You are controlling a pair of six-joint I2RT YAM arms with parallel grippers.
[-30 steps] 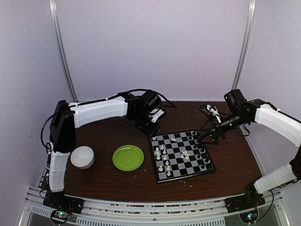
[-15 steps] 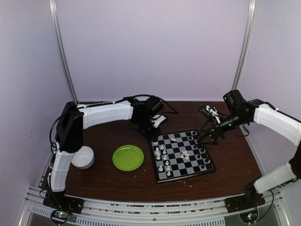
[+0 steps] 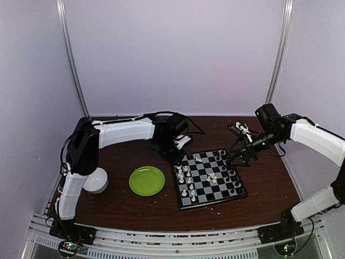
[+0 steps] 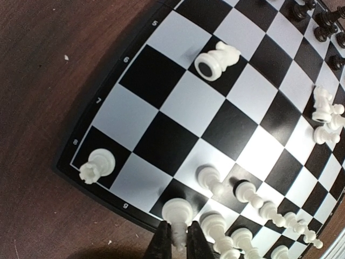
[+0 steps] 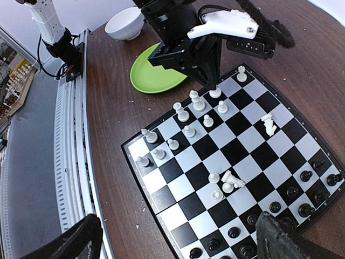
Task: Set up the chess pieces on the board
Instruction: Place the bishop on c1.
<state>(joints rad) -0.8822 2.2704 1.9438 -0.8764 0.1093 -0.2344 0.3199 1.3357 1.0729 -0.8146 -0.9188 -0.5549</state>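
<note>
A white piece (image 4: 178,211) was pinched by the left gripper (image 4: 178,242) over the board (image 4: 135,81) edge, best set down upright and centred; right gripper (image 5: 180,237) was spread wide.

A dark brown wood-grain table (image 3: 135,208) stands in a booth closed in by plain pale lilac walls: a back wall (image 3: 172,54), a left wall (image 3: 27,81) and a right wall (image 3: 318,65). Thin metal poles rise at the far corners, the left pole (image 3: 73,70) and the right pole (image 3: 280,54), both leaning slightly. Ribbed aluminium rails (image 3: 178,237) line the table's near edge. Beyond them lies grey floor (image 5: 27,162). The light is soft and even.
</note>
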